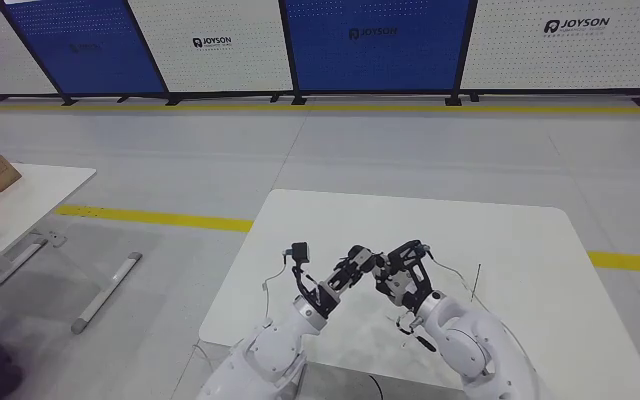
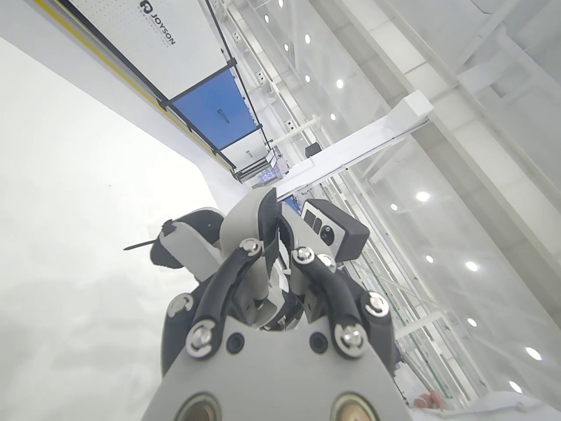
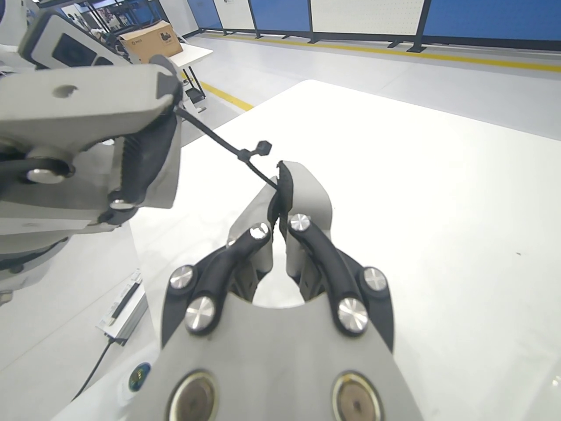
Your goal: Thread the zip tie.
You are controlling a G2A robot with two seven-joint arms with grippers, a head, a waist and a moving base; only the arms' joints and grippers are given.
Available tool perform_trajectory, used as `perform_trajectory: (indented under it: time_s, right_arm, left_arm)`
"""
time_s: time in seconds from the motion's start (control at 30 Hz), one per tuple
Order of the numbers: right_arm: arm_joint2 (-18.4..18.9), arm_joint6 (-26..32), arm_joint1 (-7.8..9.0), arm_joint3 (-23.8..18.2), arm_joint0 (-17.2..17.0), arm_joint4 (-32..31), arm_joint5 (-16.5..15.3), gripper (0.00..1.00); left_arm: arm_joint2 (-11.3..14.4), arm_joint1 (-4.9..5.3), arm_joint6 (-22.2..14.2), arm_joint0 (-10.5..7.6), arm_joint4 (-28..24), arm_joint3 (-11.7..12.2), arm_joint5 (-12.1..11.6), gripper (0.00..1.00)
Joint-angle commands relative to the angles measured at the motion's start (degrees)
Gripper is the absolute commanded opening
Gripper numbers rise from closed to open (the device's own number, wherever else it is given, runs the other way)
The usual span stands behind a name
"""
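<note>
Above the worktop (image 3: 438, 177), the left hand (image 2: 271, 216) is closed on one end of the zip tie (image 3: 219, 140) and the right hand (image 3: 280, 186) is clamped on the other. The zip tie should be held taut and fed squarely through its head (image 3: 263, 148).

Grey right pincer (image 3: 280, 188), black links (image 3: 322, 251)

The thin black zip tie (image 3: 241, 154) is held taut in the air, one end pinched by the left gripper (image 3: 170, 105), the other by the right gripper (image 3: 279, 188); its square head sticks out near the middle.
</note>
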Motion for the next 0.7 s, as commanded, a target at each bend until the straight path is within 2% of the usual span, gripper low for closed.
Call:
perform_trajectory:
  time_s: [0.0, 0.23, 0.4, 0.43, 0.47, 0.5, 0.67]
  right_arm:
    - [-0.2, 0.2, -0.03, 0.3, 0.2, -0.1, 0.0, 0.0]
    - [-0.6, 0.3, -0.14, 1.0, 0.6, -0.2, 0.0, 0.0]
    - [-0.5, -0.1, -0.15, 1.1, 0.5, 0.4, -0.3, 0.0]
    - [-0.4, -0.3, -0.12, 1.0, 0.3, 0.6, -0.3, 0.08]
    - [-0.2, -0.4, -0.09, 0.8, 0.2, 0.7, -0.4, 0.6]
    - [-0.1, -0.6, -0.06, 0.5, 0.0, 0.8, -0.3, 1.0]
    - [2.7, -3.3, 0.36, -1.8, -2.5, 2.8, 0.4, 1.0]
  left_arm:
    - [-0.1, 0.02, 0.0, 0.09, -0.2, -0.2, 0.0, 0.0]
    - [-0.6, 0.1, -0.1, 0.47, -0.5, -1.1, 0.0, 0.0]
    - [-0.7, 0.11, 0.0, 0.56, -0.4, -0.8, 0.0, 0.0]
    - [-0.7, 0.11, 0.3, 0.49, -0.2, -0.3, 0.1, 0.0]
    - [-0.7, 0.09, 0.4, 0.34, 0.0, 0.0, 0.4, 0.0]
    - [-0.6, 0.06, 0.6, 0.17, 0.3, 0.3, 0.7, 0.0]
    - [0.0, -0.11, 1.6, -0.47, 0.9, 1.3, 1.9, 0.0]
